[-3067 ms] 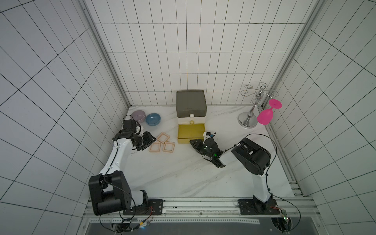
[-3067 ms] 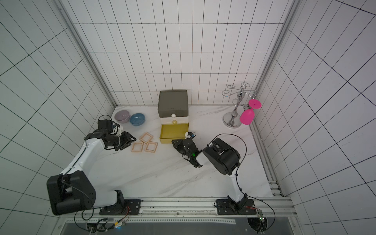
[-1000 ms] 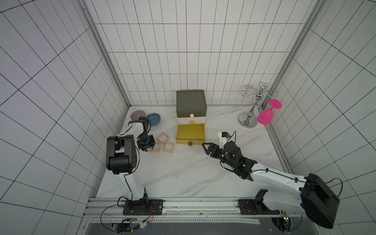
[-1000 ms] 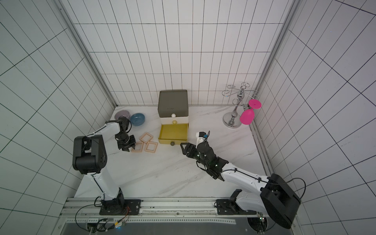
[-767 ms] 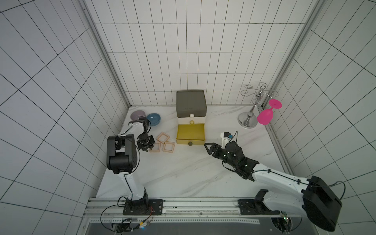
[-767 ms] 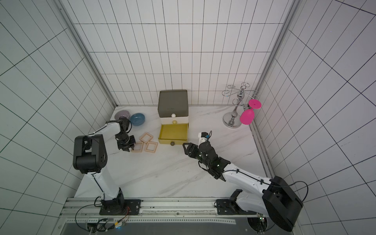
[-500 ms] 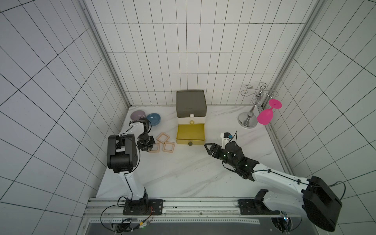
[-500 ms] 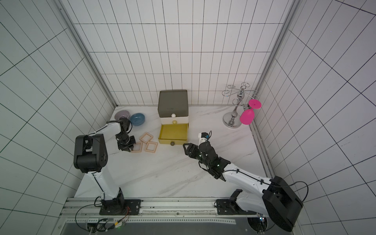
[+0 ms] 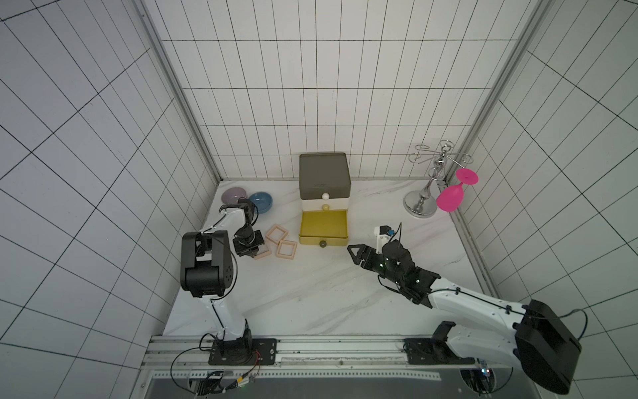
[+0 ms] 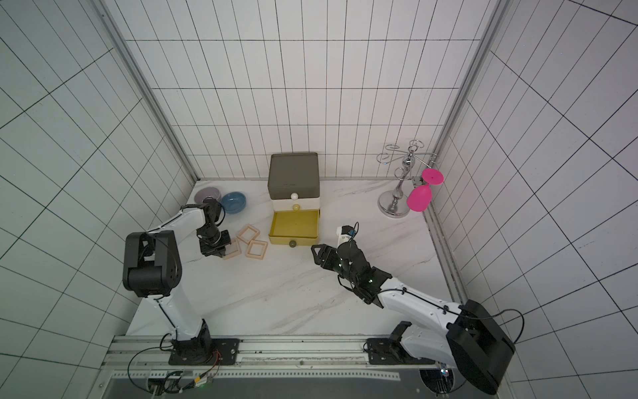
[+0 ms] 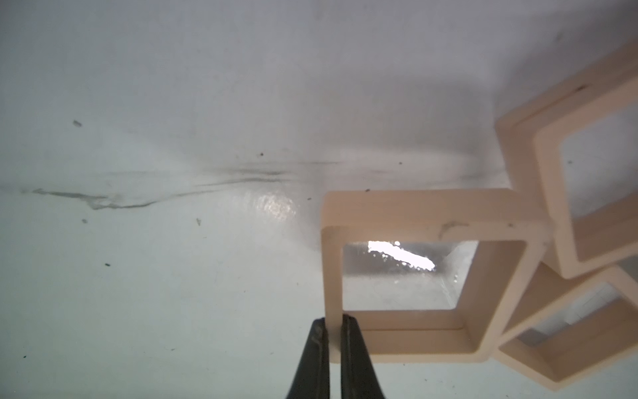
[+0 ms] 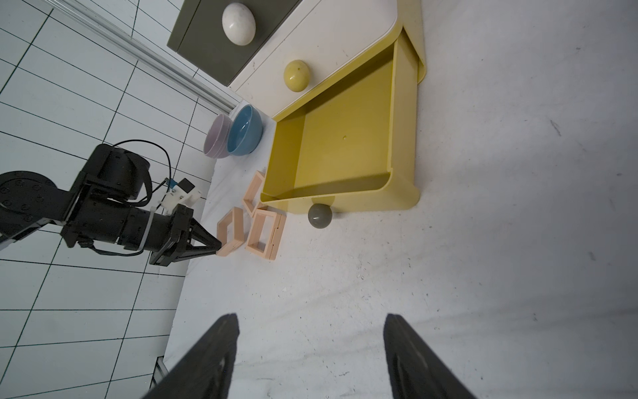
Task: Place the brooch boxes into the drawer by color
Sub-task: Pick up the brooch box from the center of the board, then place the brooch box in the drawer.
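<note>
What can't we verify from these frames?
- Contents of grey top tier and white middle tier: both shut, hidden in every view.
- Both top views: left end effector covers much of the held peach brooch box.
- Left wrist view: two neighbouring boxes cut off by the frame edge.

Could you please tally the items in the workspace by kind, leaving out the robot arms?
Peach boxes: 3
Bowls: 2
Drawer chest: 1
Metal glass rack: 1
Pink glass: 1
Total: 8
</note>
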Controlling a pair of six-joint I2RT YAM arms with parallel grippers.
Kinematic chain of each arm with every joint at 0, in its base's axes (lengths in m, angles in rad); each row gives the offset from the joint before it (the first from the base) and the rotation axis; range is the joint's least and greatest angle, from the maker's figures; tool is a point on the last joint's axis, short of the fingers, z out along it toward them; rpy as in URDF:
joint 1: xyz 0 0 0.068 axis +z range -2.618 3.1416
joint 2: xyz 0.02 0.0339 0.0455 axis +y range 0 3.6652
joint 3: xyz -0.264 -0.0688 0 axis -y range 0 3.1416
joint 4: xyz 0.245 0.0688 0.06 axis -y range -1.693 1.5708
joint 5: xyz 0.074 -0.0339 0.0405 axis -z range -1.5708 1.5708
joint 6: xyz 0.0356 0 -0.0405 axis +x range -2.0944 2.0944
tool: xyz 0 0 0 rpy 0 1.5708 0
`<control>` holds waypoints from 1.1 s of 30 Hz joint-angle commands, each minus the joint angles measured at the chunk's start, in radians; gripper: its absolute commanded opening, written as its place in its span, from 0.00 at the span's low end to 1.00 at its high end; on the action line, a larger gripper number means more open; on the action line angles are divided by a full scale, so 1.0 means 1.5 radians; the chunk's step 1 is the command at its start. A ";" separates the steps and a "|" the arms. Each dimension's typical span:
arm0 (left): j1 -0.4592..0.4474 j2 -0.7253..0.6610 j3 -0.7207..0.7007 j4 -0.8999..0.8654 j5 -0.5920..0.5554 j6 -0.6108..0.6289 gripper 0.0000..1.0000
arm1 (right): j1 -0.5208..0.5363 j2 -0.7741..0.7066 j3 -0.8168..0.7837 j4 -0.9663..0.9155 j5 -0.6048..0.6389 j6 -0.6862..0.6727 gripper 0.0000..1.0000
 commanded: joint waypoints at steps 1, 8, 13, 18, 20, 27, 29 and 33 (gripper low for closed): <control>-0.022 -0.089 0.020 -0.007 0.055 -0.004 0.00 | -0.005 -0.023 -0.009 -0.022 0.020 -0.022 0.71; -0.148 -0.117 0.105 -0.012 0.089 -0.019 0.00 | -0.019 -0.040 -0.018 -0.028 0.024 -0.026 0.71; -0.222 -0.067 0.163 0.005 0.061 -0.028 0.00 | -0.029 -0.063 -0.023 -0.046 0.028 -0.028 0.71; -0.258 0.011 0.222 0.003 0.038 -0.011 0.00 | -0.036 -0.105 -0.037 -0.076 0.039 -0.029 0.71; -0.264 0.038 0.234 0.006 0.025 -0.003 0.00 | -0.038 -0.126 -0.045 -0.089 0.048 -0.028 0.71; -0.274 0.093 0.249 0.025 0.001 0.013 0.00 | -0.047 -0.165 -0.068 -0.117 0.059 -0.026 0.72; -0.275 0.102 0.249 0.033 0.001 0.016 0.00 | -0.048 -0.167 -0.069 -0.120 0.058 -0.026 0.73; -0.281 0.120 0.250 0.050 0.011 0.024 0.00 | -0.050 -0.163 -0.063 -0.124 0.057 -0.029 0.73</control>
